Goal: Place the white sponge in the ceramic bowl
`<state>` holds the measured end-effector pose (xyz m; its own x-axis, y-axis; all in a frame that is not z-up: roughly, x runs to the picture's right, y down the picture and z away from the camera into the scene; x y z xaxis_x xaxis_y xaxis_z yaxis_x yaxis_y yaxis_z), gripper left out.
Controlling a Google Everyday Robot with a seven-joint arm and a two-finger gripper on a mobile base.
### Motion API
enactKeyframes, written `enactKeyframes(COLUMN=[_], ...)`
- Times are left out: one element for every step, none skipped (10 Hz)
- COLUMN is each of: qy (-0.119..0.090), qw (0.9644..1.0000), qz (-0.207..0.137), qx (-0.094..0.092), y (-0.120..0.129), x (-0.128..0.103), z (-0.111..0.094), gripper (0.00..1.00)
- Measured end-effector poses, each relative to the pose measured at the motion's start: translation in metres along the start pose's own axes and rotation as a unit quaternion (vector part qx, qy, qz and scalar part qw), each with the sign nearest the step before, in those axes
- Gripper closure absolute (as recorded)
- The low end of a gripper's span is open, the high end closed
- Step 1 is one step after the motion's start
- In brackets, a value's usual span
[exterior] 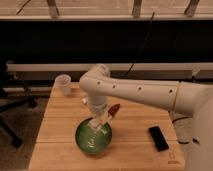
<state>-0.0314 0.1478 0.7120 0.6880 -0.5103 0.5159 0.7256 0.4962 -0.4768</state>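
On a wooden table [60, 125], one translucent cup [63, 84] is set at the far left. Near the centre, one ceramic bowl [81, 141] is overhung by the gripper [99, 124]. One white sponge [101, 126] is seemingly at its tip, above the bowl's far side; whether it is pinched cannot be told. Release is best made low and centred. One black slab [159, 138] is laid at the right.

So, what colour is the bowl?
The ceramic bowl is glossy dark green, in the camera view; the end effector hangs over it.
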Motion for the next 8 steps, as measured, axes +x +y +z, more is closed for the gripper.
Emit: enactKeyframes(qy=[0.004,0.006,0.005,0.001,-0.005,-0.012,-0.016,-0.021], qw=[1.0,0.9999,0.9997,0.9996,0.9994,0.9991,0.9989,0.9986], qz=[-0.003,-0.016,-0.025,-0.029,-0.033,-0.038,-0.042,-0.045], qx=[0.0,0.001,0.0,0.002,-0.004,-0.011,-0.016,-0.022], y=[0.0,-0.001,-0.004,-0.004,0.001,0.004,0.006,0.009], x=[-0.001,-0.005,-0.012,-0.014,-0.016,-0.02,-0.024,-0.026], z=[-0.001,-0.001,0.0,0.001,0.006,0.014,0.019,0.025], gripper=[0.9,0.86,0.78,0.7,0.59,0.47,0.4,0.3])
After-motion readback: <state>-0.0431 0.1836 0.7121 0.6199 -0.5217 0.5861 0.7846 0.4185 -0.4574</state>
